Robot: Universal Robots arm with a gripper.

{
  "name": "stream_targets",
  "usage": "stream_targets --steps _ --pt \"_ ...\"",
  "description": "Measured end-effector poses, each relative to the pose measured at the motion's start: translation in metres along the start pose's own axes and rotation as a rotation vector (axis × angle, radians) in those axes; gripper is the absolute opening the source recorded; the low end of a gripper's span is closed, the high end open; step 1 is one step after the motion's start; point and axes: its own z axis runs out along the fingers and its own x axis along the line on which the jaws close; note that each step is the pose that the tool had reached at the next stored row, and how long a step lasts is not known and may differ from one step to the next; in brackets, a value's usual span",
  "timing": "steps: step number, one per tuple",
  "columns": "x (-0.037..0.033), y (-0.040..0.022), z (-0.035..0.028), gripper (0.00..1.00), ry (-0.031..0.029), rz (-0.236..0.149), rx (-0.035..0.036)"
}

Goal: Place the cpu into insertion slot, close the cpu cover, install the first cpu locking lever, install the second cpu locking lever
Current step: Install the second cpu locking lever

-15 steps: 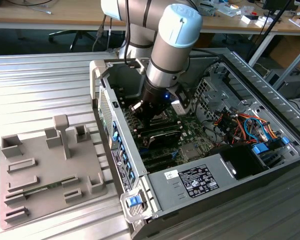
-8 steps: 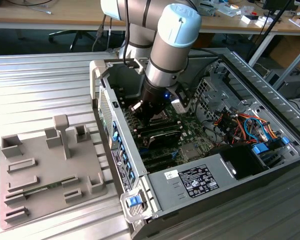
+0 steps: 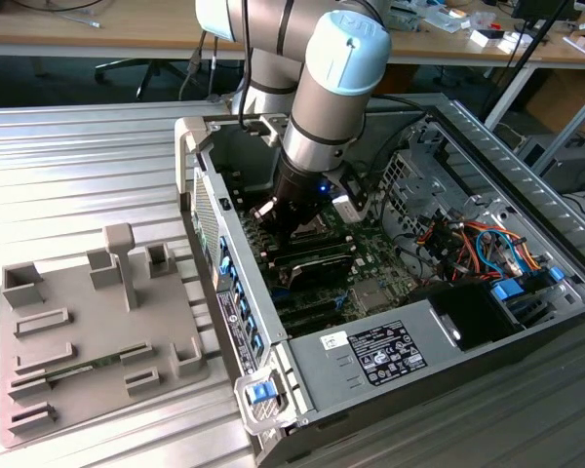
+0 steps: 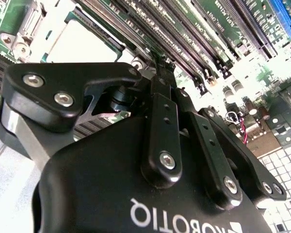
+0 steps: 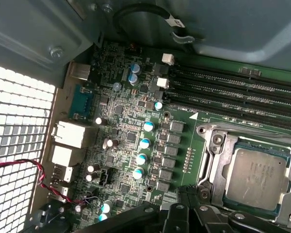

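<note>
The cpu (image 5: 257, 177) sits in its socket on the motherboard (image 5: 126, 136), silvery top facing up. In the first wrist view it lies just beside the dark tip of the gripper (image 5: 184, 206), off to one side of it and not between the fingers. In the second wrist view the chip (image 4: 82, 43) appears as a pale square just beyond the gripper (image 4: 157, 65), whose fingers (image 4: 161, 109) are drawn together into a narrow point, with nothing visible between them. Whether that point touches the socket I cannot tell.

The chip's top carries faint grey print, too small to make out. The chip is a flat square with a dull metallic sheen. The cpu cover (image 5: 214, 160), a thin silvery frame, lies flat around it with the middle left open.

White lettering runs along the board beside the long black memory slots (image 5: 233, 92), and a white logo marks the gripper's black body in the second wrist view.

In the exterior view the arm (image 3: 331, 88) reaches down into the open computer case (image 3: 468, 127), with the gripper (image 3: 297, 219) low over the board. A white printed label (image 3: 380, 353) sits on the grey power supply housing. A grey fixture tray (image 3: 78, 331) lies outside the case, toward the exterior view's left.
</note>
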Motion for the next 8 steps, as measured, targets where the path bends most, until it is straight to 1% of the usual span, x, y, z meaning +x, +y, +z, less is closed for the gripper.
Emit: stream_targets --steps 5,8 --pt "0.0001 0.0000 0.0002 0.11 0.0001 0.000 -0.0003" --pt "0.0002 -0.0007 -0.0004 0.11 -0.0011 0.000 -0.0004"
